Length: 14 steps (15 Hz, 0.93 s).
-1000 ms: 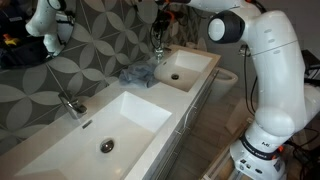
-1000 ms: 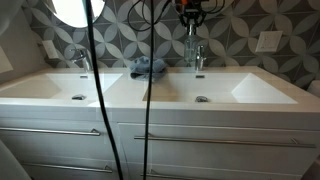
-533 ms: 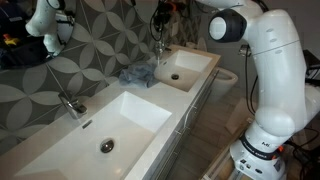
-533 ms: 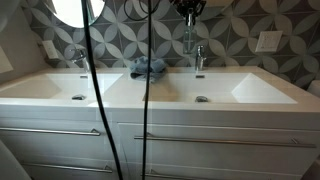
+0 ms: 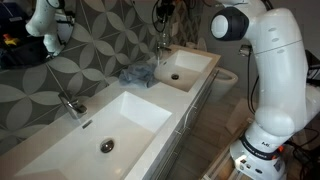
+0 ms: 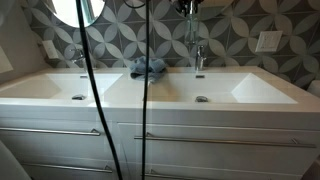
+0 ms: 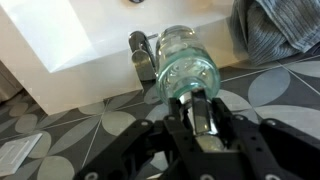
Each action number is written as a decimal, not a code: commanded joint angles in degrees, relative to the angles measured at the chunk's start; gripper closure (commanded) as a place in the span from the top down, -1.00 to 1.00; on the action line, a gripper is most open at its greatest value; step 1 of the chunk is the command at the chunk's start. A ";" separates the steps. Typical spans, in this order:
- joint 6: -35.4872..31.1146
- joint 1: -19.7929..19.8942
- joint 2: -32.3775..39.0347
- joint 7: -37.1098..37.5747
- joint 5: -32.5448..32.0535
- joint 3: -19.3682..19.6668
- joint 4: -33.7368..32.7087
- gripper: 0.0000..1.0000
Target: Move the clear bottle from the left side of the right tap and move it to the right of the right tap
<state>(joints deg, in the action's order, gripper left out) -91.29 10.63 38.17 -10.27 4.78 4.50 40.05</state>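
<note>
The clear bottle (image 7: pixel 185 62) is held by its neck in my gripper (image 7: pixel 200 118), seen from above in the wrist view. In both exterior views the gripper (image 5: pixel 163 8) (image 6: pixel 188 5) is at the top edge, with the bottle (image 5: pixel 160 24) (image 6: pixel 188 20) hanging in the air above the right tap (image 5: pixel 163 46) (image 6: pixel 198 58). In the wrist view the tap (image 7: pixel 143 55) lies just left of the bottle, by the right basin (image 7: pixel 120 25).
A crumpled blue cloth (image 6: pixel 148 68) (image 5: pixel 137 75) (image 7: pixel 280 30) lies on the counter between the two basins. A second tap (image 6: pixel 79 57) (image 5: pixel 70 104) stands at the other basin. A patterned tile wall (image 6: pixel 240 30) is close behind. A black cable (image 6: pixel 145 90) hangs before the camera.
The gripper has lifted the bottle straight up from beside the right tap, a little higher above the counter.
</note>
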 commanded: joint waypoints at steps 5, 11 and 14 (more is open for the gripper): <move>2.58 2.57 -1.29 0.08 -0.06 1.73 -5.37 -0.76; -1.63 6.45 0.95 -0.76 1.02 1.57 -8.30 -0.76; -5.45 8.26 2.61 -1.34 2.20 0.84 -9.01 -0.76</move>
<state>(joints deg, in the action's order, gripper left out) -93.70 17.02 38.15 -10.62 5.09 6.12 35.43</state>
